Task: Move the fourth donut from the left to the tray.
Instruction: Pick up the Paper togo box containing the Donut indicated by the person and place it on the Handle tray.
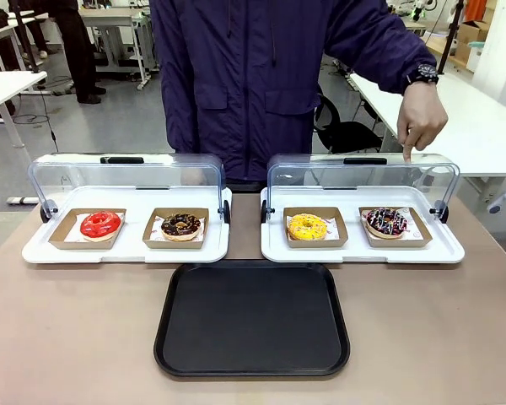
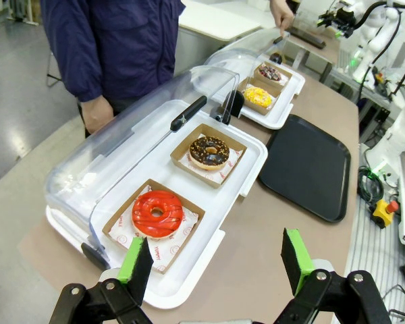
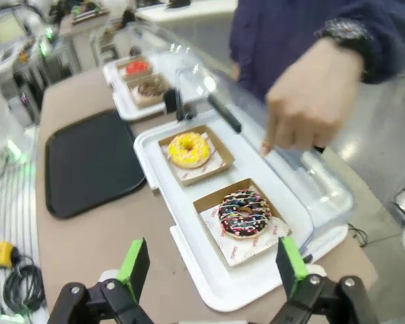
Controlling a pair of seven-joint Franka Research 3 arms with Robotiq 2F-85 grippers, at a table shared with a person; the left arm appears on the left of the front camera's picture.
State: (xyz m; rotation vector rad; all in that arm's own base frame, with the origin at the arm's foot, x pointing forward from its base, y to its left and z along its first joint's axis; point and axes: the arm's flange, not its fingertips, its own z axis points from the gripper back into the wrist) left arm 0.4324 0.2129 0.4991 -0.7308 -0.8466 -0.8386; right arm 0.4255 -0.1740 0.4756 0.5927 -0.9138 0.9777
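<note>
I am seeing my right gripper (image 3: pixel 212 260) wide open, holding nothing, sprinkle donut (image 3: pixel 244 214) sitting just ahead, left gripper (image 2: pixel 216 251) open too

Four donuts (image 1: pixel 100 224) (image 1: pixel 181 225) (image 1: pixel 308 226) (image 1: pixel 386 221), four brown holders (image 1: pixel 61 236) (image 1: pixel 149 229) (image 1: pixel 339 232) (image 1: pixel 425 236), two white trays (image 1: pixel 126 252) (image 1: pixel 354 254) with two clear lids (image 1: pixel 126 180) (image 1: pixel 363 177), one black tray (image 1: pixel 253 321) at lower centre.

Fourth donut (image 1: pixel 386 222) behind tray (image 1: pixel 251 321), rightward

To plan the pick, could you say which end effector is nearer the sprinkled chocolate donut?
Right. The right end effector hangs just before the sprinkled chocolate donut; the left end effector is by the red-glazed donut, at the row's far end.
</note>
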